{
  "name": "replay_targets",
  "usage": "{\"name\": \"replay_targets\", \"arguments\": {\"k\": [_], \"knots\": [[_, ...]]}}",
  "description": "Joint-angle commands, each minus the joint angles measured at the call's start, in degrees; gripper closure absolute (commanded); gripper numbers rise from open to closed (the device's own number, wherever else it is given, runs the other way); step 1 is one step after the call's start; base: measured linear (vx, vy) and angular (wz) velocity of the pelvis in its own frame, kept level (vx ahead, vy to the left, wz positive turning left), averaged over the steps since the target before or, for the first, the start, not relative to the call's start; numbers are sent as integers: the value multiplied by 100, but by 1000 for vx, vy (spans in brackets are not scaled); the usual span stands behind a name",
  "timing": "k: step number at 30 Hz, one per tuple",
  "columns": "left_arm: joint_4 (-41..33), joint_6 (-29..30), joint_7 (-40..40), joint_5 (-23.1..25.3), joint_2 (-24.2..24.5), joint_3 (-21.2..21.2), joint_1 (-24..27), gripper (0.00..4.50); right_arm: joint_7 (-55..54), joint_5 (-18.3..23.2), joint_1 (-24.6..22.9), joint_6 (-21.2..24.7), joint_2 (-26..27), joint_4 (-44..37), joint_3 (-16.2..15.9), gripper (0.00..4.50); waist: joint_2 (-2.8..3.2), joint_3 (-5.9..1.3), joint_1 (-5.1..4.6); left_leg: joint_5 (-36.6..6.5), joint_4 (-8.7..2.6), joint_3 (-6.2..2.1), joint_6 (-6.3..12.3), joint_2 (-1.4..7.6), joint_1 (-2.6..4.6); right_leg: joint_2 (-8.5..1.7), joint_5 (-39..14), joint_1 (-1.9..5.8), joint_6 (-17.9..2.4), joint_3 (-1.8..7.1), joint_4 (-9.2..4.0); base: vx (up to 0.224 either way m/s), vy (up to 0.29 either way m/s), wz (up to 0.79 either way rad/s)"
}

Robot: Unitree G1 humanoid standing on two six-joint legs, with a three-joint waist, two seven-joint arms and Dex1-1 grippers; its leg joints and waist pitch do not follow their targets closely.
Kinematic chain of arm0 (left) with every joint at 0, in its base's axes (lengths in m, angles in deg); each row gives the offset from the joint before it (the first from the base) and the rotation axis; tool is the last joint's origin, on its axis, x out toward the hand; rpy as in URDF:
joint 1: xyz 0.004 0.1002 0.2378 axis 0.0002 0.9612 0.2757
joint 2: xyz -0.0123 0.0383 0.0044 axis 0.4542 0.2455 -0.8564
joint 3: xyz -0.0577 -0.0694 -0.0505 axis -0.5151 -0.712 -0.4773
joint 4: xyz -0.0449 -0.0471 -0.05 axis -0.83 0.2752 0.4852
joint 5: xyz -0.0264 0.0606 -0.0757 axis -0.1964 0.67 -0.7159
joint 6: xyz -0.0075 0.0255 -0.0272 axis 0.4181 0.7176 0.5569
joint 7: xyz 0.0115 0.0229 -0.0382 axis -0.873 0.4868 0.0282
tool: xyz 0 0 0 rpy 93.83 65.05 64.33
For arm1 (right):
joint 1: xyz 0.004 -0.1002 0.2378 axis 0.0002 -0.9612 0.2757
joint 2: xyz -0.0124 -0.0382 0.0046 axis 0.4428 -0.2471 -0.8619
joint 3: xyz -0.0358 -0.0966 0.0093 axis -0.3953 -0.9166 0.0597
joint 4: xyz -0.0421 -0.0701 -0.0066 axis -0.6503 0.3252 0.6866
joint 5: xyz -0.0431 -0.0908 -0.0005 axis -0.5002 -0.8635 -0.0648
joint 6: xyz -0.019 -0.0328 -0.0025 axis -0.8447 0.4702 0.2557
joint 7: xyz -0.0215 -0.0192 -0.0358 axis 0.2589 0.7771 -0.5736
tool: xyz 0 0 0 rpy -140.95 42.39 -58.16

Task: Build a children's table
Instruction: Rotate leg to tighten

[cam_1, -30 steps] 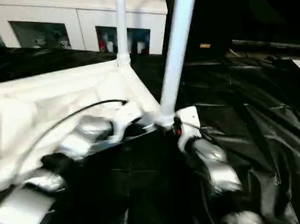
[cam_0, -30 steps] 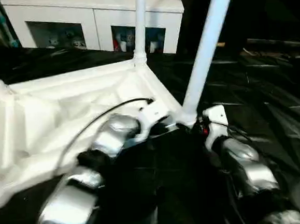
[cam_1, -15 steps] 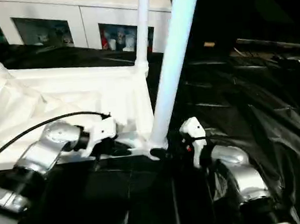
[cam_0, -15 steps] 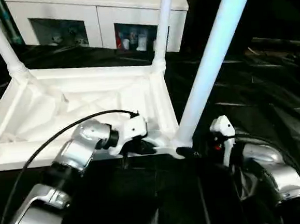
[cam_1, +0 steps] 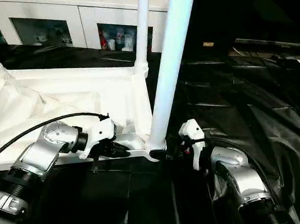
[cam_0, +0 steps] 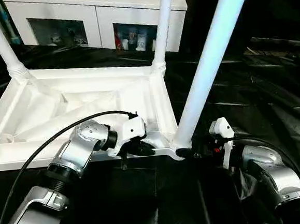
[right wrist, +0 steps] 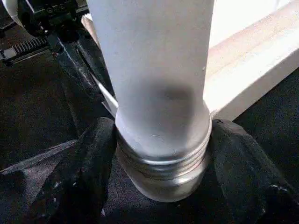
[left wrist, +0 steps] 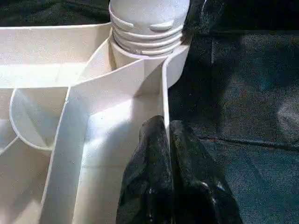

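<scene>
Jaws of the right gripper (right wrist: 159, 177) have narrowed onto the near leg (cam_0: 209, 66); the left gripper (left wrist: 164, 140) stays pinched on the tabletop rim (left wrist: 163, 100), so seating proceeds.

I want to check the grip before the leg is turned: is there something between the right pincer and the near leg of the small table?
Nothing visible stands between them. The right pincer has one finger on each side of the near leg, just above its threaded end. The children's table rim is behind the leg.
</scene>
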Motion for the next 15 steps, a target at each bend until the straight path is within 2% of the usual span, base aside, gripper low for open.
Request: {"name": "replay_targets", "arguments": {"k": [1,4,6,8,9,10,15], "knots": [[9,118,42,76,-104,207,142,450,-309,-49,-21,-85,90,4,128,174,-13,-353,13,-670,-344,-141,354,338,42,-511,-674,286,-1334,283,-363,0,0,0],[196,176,-319,142,-295,148,68,450,-937,-292,79,-231,275,311,225,174,-9,-342,3,-750,-350,-142,285,335,44,-517,-844,270,-1313,282,-388,0,0,0],[419,289,-739,192,-572,85,-37,450,-1653,-498,210,-354,509,684,356,174,-7,-307,-28,-1090,-375,-151,118,334,70,-522,-1514,230,-1184,279,-463,0,0,0],[489,308,-849,214,-656,84,-71,450,-1832,-508,239,-369,596,754,399,178,-4,-306,-34,-1217,-383,-174,44,330,69,-538,-1844,239,-1088,275,-493,0,0,0],[749,335,-1203,306,-904,94,-190,450,-2369,-520,335,-343,868,906,523,179,1,-315,-54,-1266,-400,-186,2,333,58,-525,-1946,233,-966,281,-506,0,0,0],[799,342,-1264,322,-950,97,-213,450,-2474,-531,356,-347,918,933,542,179,7,-310,-52,-1325,-400,-181,-13,336,88,-525,-1973,200,-958,286,-520,0,0,0],[1401,517,-2225,461,-1569,-33,-553,450,-3641,-597,730,-443,1448,1427,813,179,9,-325,-64,-1383,-395,-183,-65,323,94,-527,-1911,194,-980,294,-518,0,0,0]]}}
